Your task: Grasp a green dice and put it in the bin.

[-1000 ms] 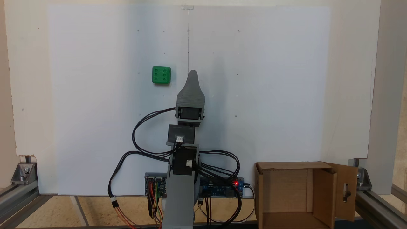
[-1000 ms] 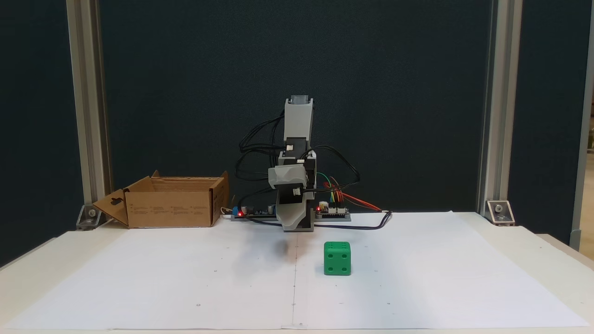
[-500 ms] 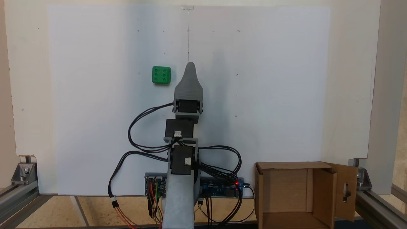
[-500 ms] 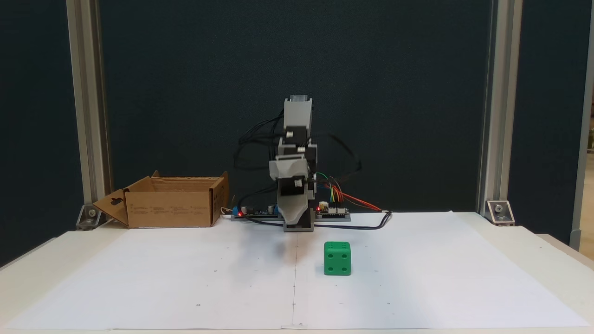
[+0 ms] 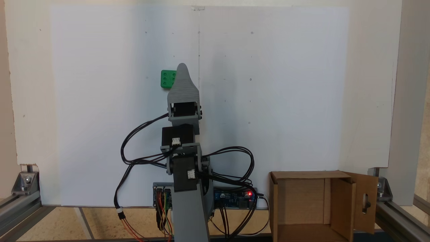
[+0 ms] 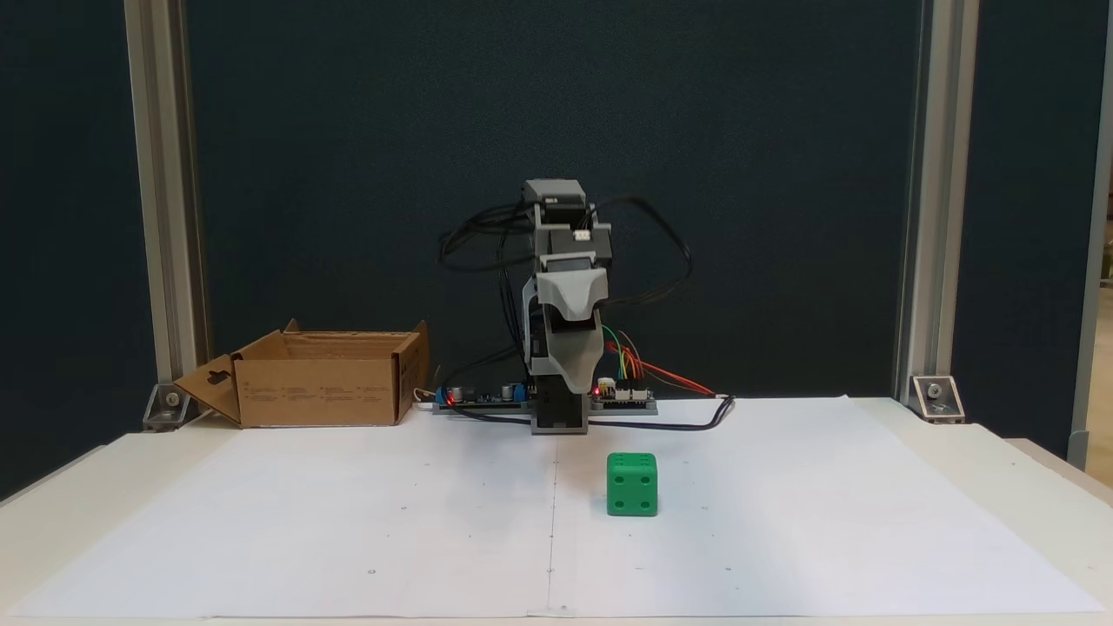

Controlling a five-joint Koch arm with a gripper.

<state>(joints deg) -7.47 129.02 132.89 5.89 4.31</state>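
A: Which step is this?
B: The approach. The small green plastic dice sits on the white paper-covered surface; the grey pincer hangs above; its opening cannot be told.
A: Next?
B: Probably descend and straddle it; brown cardboard bin waits well apart.

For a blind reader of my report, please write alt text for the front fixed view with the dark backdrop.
A grey plastic robot arm stands at the back of a white paper sheet, its gripper raised above a small bright green plastic dice resting nearer the camera. An open brown cardboard box sits at the back left.
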